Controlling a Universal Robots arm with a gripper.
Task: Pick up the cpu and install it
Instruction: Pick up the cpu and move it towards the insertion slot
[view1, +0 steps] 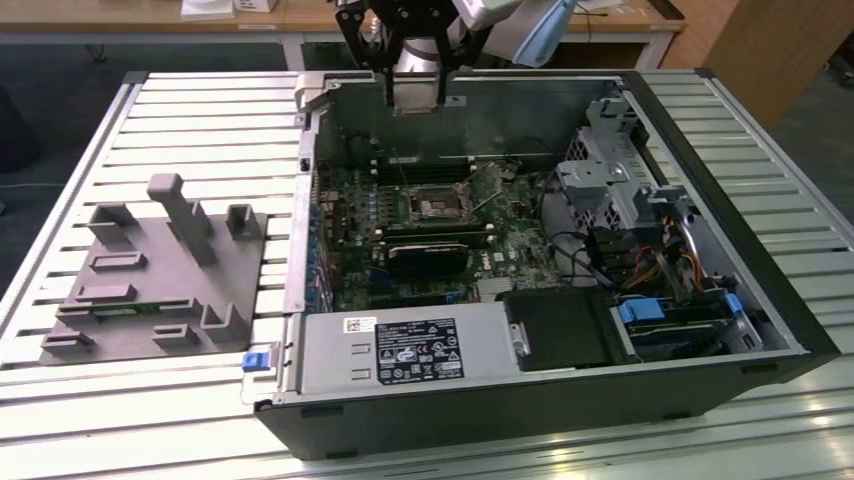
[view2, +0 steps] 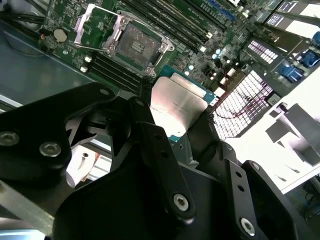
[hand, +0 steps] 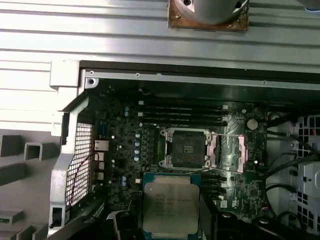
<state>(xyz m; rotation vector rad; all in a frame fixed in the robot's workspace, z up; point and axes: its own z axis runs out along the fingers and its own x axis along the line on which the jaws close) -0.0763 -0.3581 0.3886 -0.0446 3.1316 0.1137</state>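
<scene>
We see the hand (view2: 175, 119) closed to the width of the cpu (view2: 177, 107), its dark fingers (view2: 146, 126) pressed against two opposite edges of the chip. The cpu's pale metal top faces the cameras in both wrist views, and a thin green rim shows around it (hand: 170, 207).

We take the socket (hand: 187, 149) as our landmark. The cpu hangs in the air apart from the socket, and nothing sits in the socket's square well, which lies bare in both wrist views (view2: 135, 45). The socket's metal load plate (hand: 227, 152) is flipped open and lies flat just beside the socket. Long memory slots (hand: 180, 112) run along the board near the socket.

In the exterior view the hand (view1: 416, 90) is raised over the far wall of the open computer case (view1: 747, 290), well apart from the socket (view1: 438, 207), which sits near the middle of the board inside the case. The case lies on a slatted counter (view1: 200, 130). A grey fixture (view1: 160, 270) with upright blocks stands on the counter toward the exterior view's left of the socket, outside the case.
</scene>
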